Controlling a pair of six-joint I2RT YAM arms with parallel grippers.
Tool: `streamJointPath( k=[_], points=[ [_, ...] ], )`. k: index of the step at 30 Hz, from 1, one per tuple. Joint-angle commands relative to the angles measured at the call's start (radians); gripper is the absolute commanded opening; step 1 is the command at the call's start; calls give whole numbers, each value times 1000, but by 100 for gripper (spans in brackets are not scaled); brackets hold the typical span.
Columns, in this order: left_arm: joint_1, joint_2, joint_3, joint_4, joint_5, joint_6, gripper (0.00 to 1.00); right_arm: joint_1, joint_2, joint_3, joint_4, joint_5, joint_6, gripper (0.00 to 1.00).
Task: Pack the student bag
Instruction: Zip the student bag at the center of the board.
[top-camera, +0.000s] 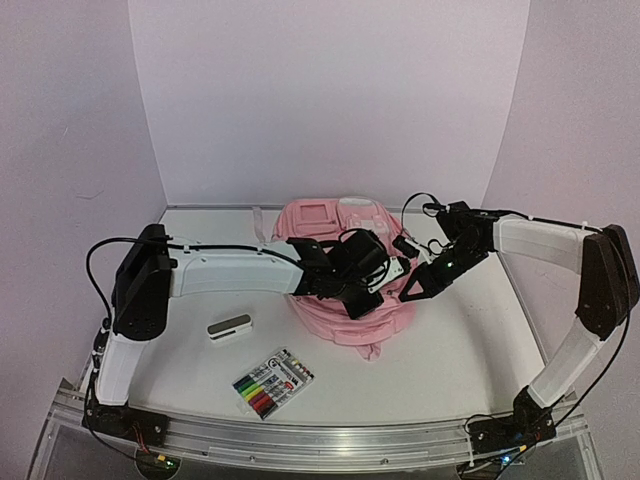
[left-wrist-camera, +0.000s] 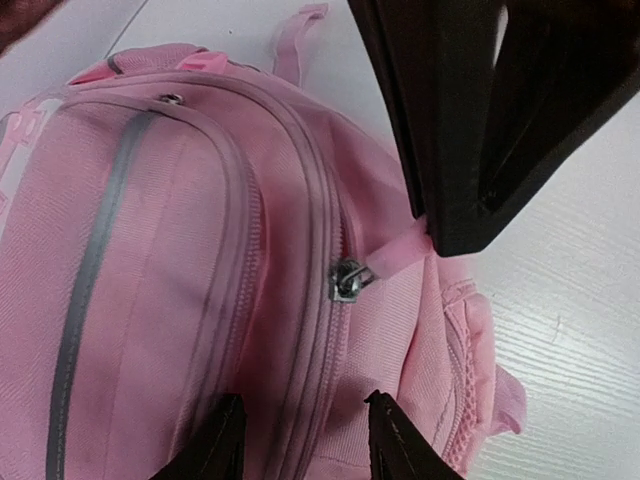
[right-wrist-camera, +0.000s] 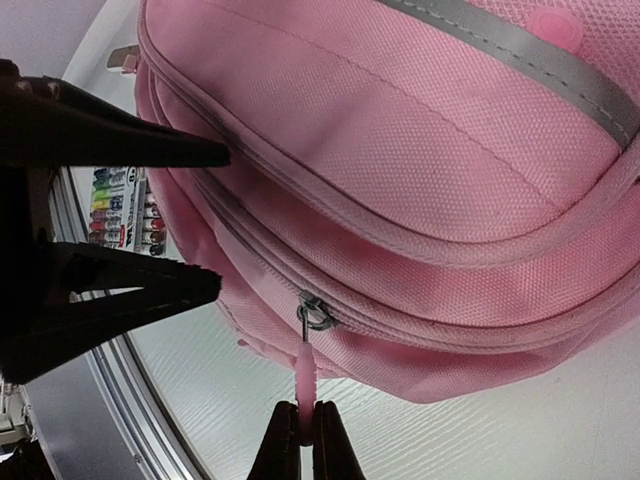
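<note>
From above, the student bag (top-camera: 345, 325) lies on the table (top-camera: 460, 350), far middle, with a marker pack (top-camera: 272, 382) nearer the front. The left wrist view shows the left gripper (left-wrist-camera: 303, 415) parted over the bag's zip, empty; the right wrist view shows the right gripper (right-wrist-camera: 300, 425) pinching the pink zip pull (right-wrist-camera: 305, 372)

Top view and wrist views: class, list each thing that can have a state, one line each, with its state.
bag: lying on table, visible zips shut.
right gripper: shut on zip pull.
left gripper: open, over the bag.
markers: in their pack, on table, outside bag.
white block: on table, outside bag.
</note>
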Motion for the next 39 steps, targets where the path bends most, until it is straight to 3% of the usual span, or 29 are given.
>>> streamJointPath(
  k=[1,5,10,12,17,23,39],
  points=[
    [-3,45,40,14,-63,100,39,3,-5,48,16,-51,10,0],
    [-11,60,41,6,-57,121,36,4,-4,48,16,-50,11,0],
    [-17,47,48,-23,-89,75,7,-10,-23,42,11,-20,-5,0],
    [-18,13,22,-35,-89,48,0,-35,-32,37,2,-4,-25,0],
    [-27,-111,-97,-85,-73,-22,0,-125,-40,58,-52,52,-131,0],
    [-51,-194,-200,-104,-38,-38,0,-136,-14,118,-42,167,-213,0],
    [-88,-244,-274,-148,-26,-49,0,-201,303,416,142,307,-80,0]
  ],
)
